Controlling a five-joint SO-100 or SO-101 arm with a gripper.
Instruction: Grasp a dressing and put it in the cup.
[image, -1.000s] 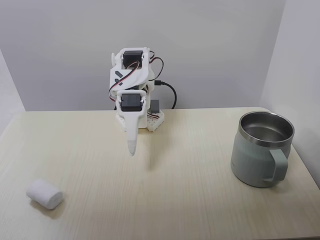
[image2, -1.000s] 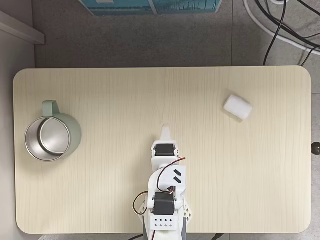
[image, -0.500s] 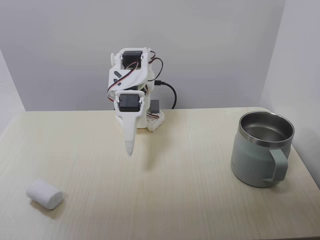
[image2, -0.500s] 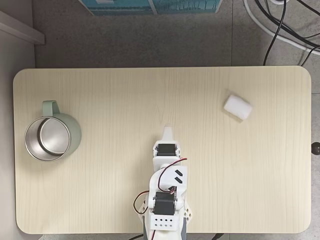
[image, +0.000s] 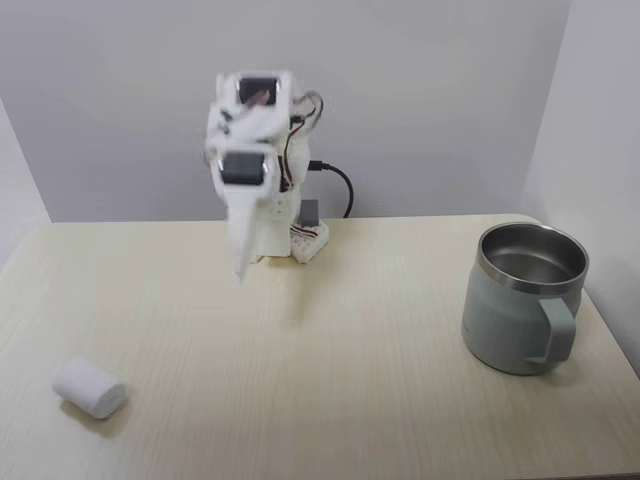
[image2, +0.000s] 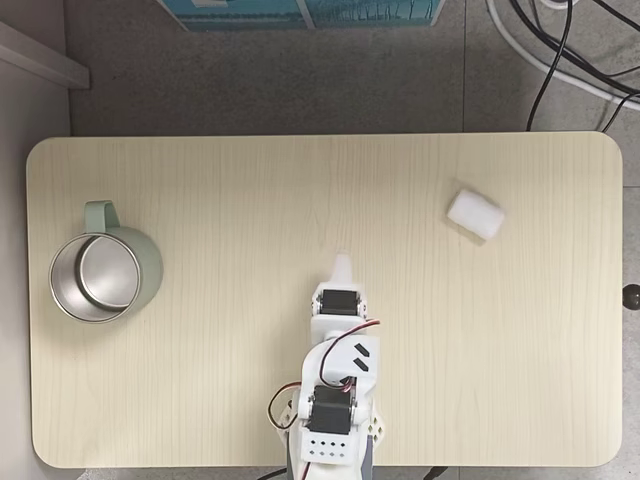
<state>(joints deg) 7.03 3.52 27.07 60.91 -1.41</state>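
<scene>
In a fixed view from the front, my claw (image: 240, 275) hangs pinched narrow and empty above the desk (image: 330, 380), while the dressing (image: 89, 388) lies near the front left corner, so I judge the reach barely begun. From above in a fixed view, the dressing (image2: 474, 213) sits well apart from the claw (image2: 343, 262) and the cup (image2: 104, 277); next I must swing toward it and spread the jaws.

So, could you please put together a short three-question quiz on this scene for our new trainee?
1. True or false: the dressing lies inside the cup.
2. In the view from above, the cup sits on which side of the table: A left, B right?
3. Fill in: the tool hangs ____ the table, holding nothing.

Key: 1 false; 2 A; 3 above.
</scene>
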